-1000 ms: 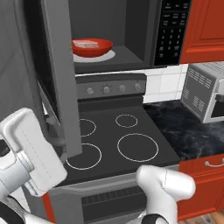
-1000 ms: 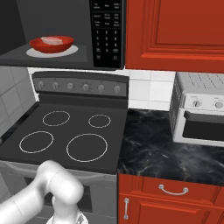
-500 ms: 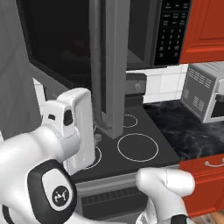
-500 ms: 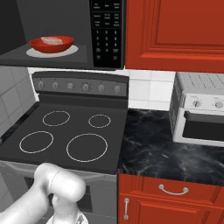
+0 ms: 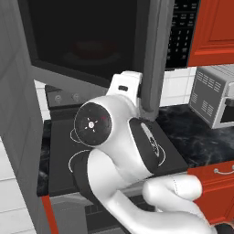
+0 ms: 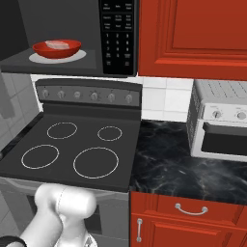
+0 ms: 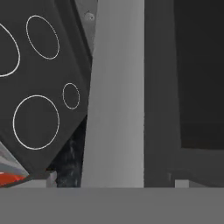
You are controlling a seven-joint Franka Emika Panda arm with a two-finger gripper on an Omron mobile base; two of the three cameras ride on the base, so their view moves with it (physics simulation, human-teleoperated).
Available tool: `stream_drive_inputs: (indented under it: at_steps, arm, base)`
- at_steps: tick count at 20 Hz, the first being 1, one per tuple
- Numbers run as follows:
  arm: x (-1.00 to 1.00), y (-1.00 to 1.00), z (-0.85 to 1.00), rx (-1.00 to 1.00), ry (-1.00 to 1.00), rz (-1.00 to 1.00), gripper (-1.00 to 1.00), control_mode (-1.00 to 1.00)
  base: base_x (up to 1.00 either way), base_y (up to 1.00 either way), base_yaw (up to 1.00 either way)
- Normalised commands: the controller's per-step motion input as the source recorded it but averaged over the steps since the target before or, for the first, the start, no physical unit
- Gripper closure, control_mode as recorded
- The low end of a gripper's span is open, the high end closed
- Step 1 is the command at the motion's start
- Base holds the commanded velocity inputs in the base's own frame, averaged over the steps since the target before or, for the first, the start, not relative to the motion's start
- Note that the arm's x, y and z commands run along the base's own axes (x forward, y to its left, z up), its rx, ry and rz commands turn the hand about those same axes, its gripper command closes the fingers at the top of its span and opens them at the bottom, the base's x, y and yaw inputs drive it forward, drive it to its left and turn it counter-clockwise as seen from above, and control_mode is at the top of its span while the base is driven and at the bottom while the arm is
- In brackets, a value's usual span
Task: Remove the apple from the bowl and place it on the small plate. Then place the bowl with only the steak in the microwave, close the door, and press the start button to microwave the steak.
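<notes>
The black microwave stands open over the stove. Inside it the red bowl rests on the white turntable, with the pinkish steak lying in it. In the left base view the door is swung partway across the opening, and the bowl shows dimly through its dark glass. My gripper is at the door's free edge, its fingers hidden; nothing shows in it. The hand view looks along the door's grey edge. The apple and the small plate are out of view.
Below lies a black stove top with white burner rings and a knob panel. A silver toaster oven stands on the dark marble counter at the right. Red cabinets hang beside the microwave. My arm's big elbow blocks the stove.
The microwave door has swung to the right, from wide open to partway across the opening. My arm has risen from low left and followed the door's edge.
</notes>
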Motion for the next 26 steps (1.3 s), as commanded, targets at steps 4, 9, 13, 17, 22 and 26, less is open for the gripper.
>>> stream_drive_inputs:
  at_steps: [4, 9, 13, 17, 22, 26]
  arm:
    - [0.59, -0.94, 0.48, 0.19, 0.00, 0.32, -1.00, -1.00]
    - [0.59, -0.63, 0.47, 0.17, 0.00, 0.31, -1.00, -1.00]
    - [0.71, -0.06, 0.43, 0.04, 0.03, 0.19, -1.00, -1.00]
    - [0.82, 0.00, 0.19, 0.00, 0.11, 0.10, -1.00, -1.00]
    - [0.94, 0.01, 0.00, 0.00, 0.09, 0.08, -1.00, -1.00]
    - [0.92, 0.00, 0.00, 0.00, 0.03, 0.07, -1.00, -1.00]
  base:
    - [0.00, 0.00, 0.00]
    - [0.00, 0.00, 0.00]
    - [0.00, 0.00, 0.00]
    - [0.00, 0.00, 0.00]
    - [0.00, 0.00, 0.00]
    - [0.00, 0.00, 0.00]
